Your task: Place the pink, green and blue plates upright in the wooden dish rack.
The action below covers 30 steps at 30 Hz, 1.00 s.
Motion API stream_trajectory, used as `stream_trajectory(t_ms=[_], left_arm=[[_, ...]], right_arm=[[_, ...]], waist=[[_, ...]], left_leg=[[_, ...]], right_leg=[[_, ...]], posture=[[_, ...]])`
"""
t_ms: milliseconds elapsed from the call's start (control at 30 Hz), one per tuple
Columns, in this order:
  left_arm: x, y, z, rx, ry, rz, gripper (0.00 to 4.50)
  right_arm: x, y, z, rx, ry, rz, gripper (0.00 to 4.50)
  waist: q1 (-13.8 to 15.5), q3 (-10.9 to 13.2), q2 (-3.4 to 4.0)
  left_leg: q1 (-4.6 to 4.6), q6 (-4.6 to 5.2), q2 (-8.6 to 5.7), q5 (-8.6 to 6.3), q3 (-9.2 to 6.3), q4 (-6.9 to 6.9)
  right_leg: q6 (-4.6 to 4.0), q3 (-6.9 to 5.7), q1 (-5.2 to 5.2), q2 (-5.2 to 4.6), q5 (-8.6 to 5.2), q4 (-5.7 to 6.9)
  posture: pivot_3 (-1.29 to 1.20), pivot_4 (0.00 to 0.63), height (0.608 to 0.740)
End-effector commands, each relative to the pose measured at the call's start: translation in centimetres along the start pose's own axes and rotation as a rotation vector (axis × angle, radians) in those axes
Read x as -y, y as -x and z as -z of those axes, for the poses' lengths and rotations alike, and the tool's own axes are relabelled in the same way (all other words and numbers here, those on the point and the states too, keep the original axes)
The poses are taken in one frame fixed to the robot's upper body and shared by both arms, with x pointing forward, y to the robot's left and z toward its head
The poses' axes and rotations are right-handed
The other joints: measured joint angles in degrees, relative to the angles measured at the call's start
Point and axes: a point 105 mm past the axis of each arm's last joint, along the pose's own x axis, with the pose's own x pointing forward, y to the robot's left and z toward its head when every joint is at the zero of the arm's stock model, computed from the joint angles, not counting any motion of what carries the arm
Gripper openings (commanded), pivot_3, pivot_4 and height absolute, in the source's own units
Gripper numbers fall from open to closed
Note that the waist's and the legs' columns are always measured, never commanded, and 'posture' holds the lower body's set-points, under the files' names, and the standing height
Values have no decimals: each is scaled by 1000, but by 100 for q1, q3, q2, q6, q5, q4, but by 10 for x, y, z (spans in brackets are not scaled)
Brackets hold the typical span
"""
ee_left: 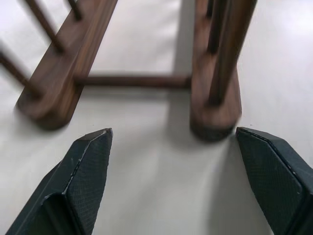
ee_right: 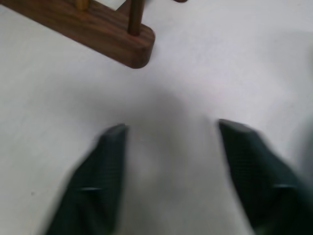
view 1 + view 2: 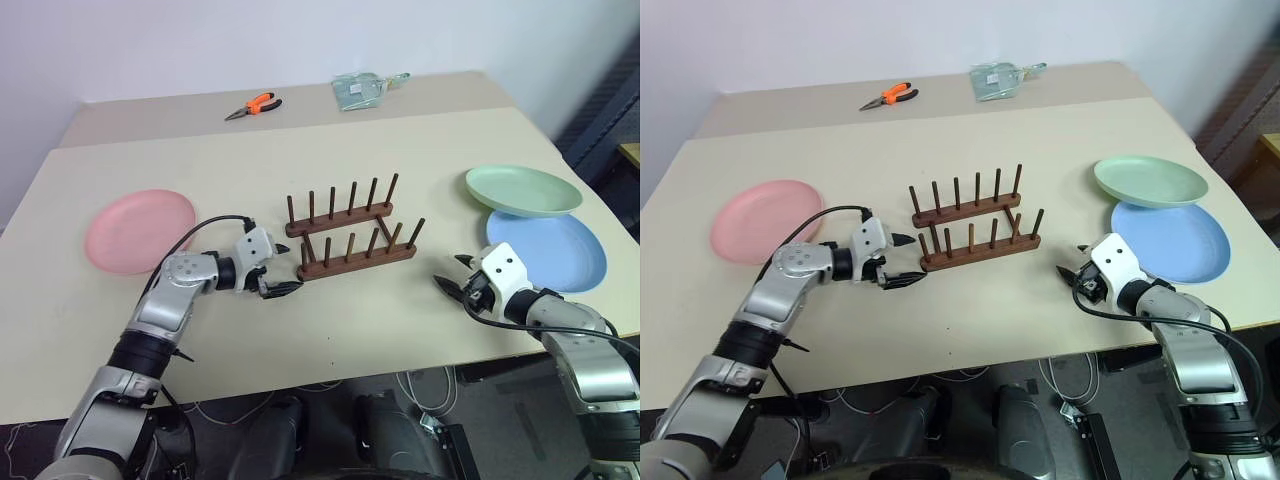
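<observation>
The wooden dish rack [image 3: 350, 235] stands mid-table, its pegs bare. The pink plate [image 3: 140, 230] lies flat at the left. On the right the green plate [image 3: 522, 190] lies flat, overlapping the far rim of the blue plate [image 3: 555, 250]. My left gripper [image 3: 283, 277] hovers just off the rack's left end, open and holding nothing; in the left wrist view its fingers [image 1: 93, 161] frame the right-hand rail's end [image 1: 215, 112]. My right gripper [image 3: 452, 273] is open and not holding anything, a short way right of the rack and beside the blue plate's near-left rim.
Orange-handled pliers [image 3: 255, 105] and a clear packet [image 3: 362, 90] lie at the back of the table. The table's front edge [image 3: 330, 375] runs some way nearer me than both grippers.
</observation>
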Motion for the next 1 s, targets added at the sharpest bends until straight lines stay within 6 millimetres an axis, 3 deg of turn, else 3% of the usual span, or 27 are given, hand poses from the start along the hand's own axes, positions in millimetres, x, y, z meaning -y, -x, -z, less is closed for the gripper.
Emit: stream_trajectory(t_ms=[33, 100, 133, 267, 433, 667, 867, 967, 1000], left_arm=[[34, 14, 15, -40, 162, 64, 2758], [52, 5, 5, -13, 188, 82, 1798], [57, 0, 2, -7, 195, 80, 1789], [61, -19, -9, 21, 215, 22, 1789], [23, -37, 3, -18, 216, -251, 1789], [-17, -43, 11, -22, 256, -453, 1789], [-17, -39, 10, -9, 229, -442, 1789], [-23, -21, 17, -15, 246, -493, 1789], [-26, -15, 17, -13, 250, -515, 2165]], right_arm=[[-17, -12, -21, 69, 43, -69, 1178], [-22, -22, -21, 67, 45, -81, 134], [-22, -26, -20, 59, 47, -73, 56], [-24, -38, -16, 37, 42, -60, 56], [-19, -61, -21, 54, 36, 23, 56], [-12, -85, -32, 75, 39, 66, 56], [-14, -84, -37, 98, 40, 22, 56], [-24, -75, -48, 146, 38, -64, 845], [-28, -71, -53, 166, 38, -93, 1343]], waist=[[-59, -3, 5], [-32, -3, 7], [-10, -5, 10], [202, -6, 10], [276, -12, 6], [258, -28, 1], [222, -34, 1], [133, -35, 1], [110, -35, 2]], left_leg=[[1, -1, 1, -3, 1, -3], [3, -3, 4, -9, 1, -4], [3, -3, 4, -9, 0, -2], [-1, -5, -2, -13, -1, 21], [3, -7, -2, -17, 2, 25], [10, -7, 0, -7, 2, 21], [11, -8, 0, -7, 2, 18], [11, -7, 0, -7, 1, 14], [11, -8, 1, -7, 0, 11]], right_leg=[[0, 4, -2, 0, -1, 0], [0, 5, -2, 4, -4, 0], [0, 3, -1, 3, -4, 0], [-6, -4, 15, -4, -10, -5], [-5, -4, 20, -3, -10, -5], [4, -4, 19, 4, -3, 1], [4, -3, 19, 4, -3, 1], [4, -3, 15, 4, -3, 2], [4, -3, 15, 5, -3, 3]], posture=[[0, 150, 729], [0, 150, 729], [0, 150, 729], [0, 150, 729], [0, 150, 729], [0, 150, 729], [0, 150, 729], [0, 150, 729], [0, 150, 729]])
